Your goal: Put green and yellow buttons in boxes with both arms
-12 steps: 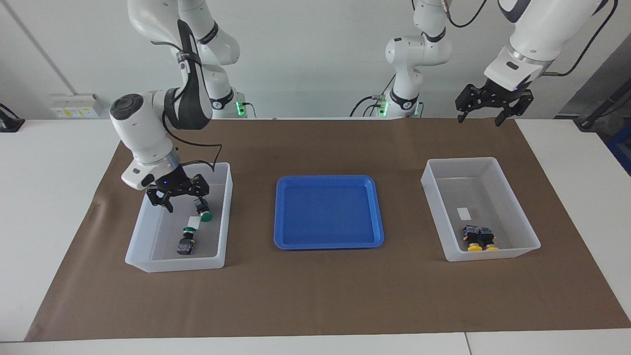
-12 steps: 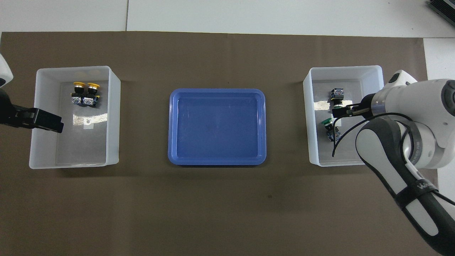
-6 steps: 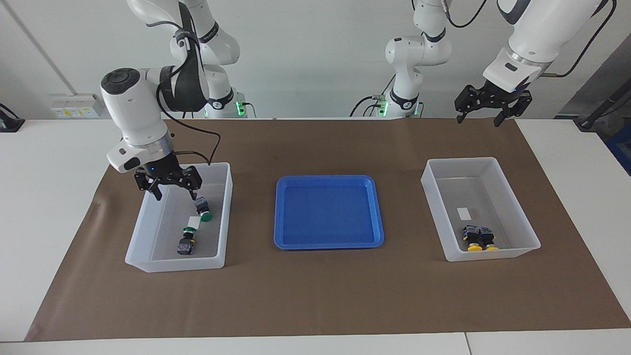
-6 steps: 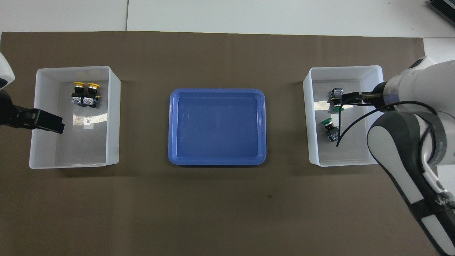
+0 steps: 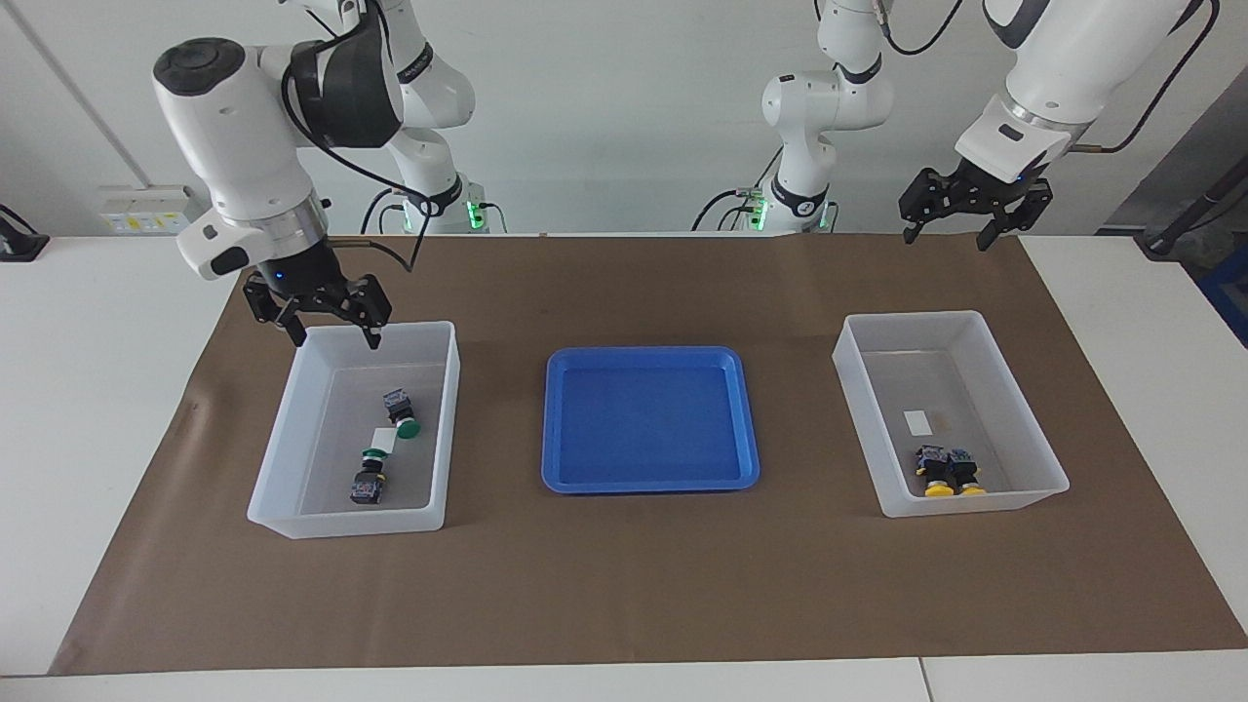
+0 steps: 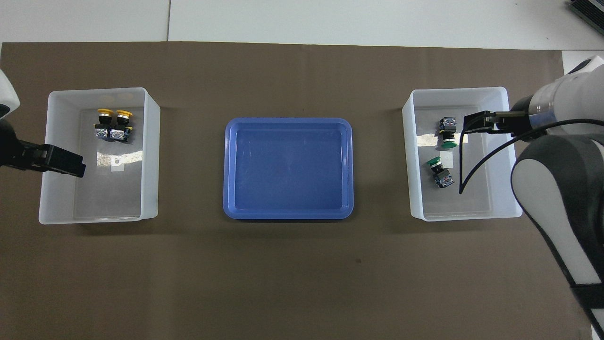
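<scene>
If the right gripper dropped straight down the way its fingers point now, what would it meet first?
Probably the box holding the two green buttons: the right gripper, open and holding nothing, hangs over that box's middle, near the buttons. It would likely meet a button or bare floor there; depth is unclear.

On the table [image 5: 624, 604] a mat [image 5: 624, 575] carries three containers in a row: a tray [image 5: 650, 481] in the middle, one box [image 5: 292, 429] toward the right arm's end holding two buttons [image 5: 402, 410] [image 5: 369, 480], another box [image 5: 1024, 419] toward the left arm's end holding two buttons [image 5: 931, 469] [image 5: 964, 470] touching side by side.
</scene>
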`<state>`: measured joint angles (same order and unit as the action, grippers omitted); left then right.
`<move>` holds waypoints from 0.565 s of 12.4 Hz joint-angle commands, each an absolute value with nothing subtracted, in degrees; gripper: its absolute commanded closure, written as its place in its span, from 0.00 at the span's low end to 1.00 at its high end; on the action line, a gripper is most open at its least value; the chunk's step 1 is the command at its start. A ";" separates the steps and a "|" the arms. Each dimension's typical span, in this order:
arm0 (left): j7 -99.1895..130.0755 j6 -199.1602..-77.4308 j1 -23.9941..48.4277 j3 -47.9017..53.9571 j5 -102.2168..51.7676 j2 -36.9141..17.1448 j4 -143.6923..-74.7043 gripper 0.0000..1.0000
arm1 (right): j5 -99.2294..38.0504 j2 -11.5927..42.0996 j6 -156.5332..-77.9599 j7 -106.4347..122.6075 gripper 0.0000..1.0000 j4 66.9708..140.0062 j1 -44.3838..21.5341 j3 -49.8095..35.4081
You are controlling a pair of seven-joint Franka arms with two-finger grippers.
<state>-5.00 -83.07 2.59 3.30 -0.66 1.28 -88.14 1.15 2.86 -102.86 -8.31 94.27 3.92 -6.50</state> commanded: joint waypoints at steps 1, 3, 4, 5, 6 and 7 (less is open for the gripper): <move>-4.39 -82.62 2.37 3.43 -0.97 2.46 -89.30 0.00 | 1.67 2.20 -96.96 -8.96 0.00 90.79 4.14 -5.20; -4.39 -82.62 2.37 3.43 -1.05 2.46 -89.30 0.00 | 1.58 0.80 -93.62 -7.40 0.00 89.74 3.17 -2.56; -4.39 -82.62 2.37 3.43 -0.97 2.46 -89.30 0.00 | 1.41 0.27 -91.95 -5.64 0.00 88.61 2.29 -0.37; -4.39 -82.62 2.37 3.43 -0.97 2.46 -89.30 0.00 | 1.23 -0.35 -89.93 -3.88 0.00 87.46 1.24 1.74; -4.39 -82.62 2.37 3.43 -1.05 2.46 -89.30 0.00 | 1.23 -0.53 -88.17 -2.56 0.00 86.67 0.01 3.76; -4.39 -82.62 2.37 3.43 -0.97 2.46 -89.30 0.00 | 1.67 -0.53 -86.50 -2.46 0.00 86.49 -1.91 5.52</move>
<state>-5.00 -83.07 2.58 3.30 -0.66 1.28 -88.14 1.14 -0.31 -89.34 -3.95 87.69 0.92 2.65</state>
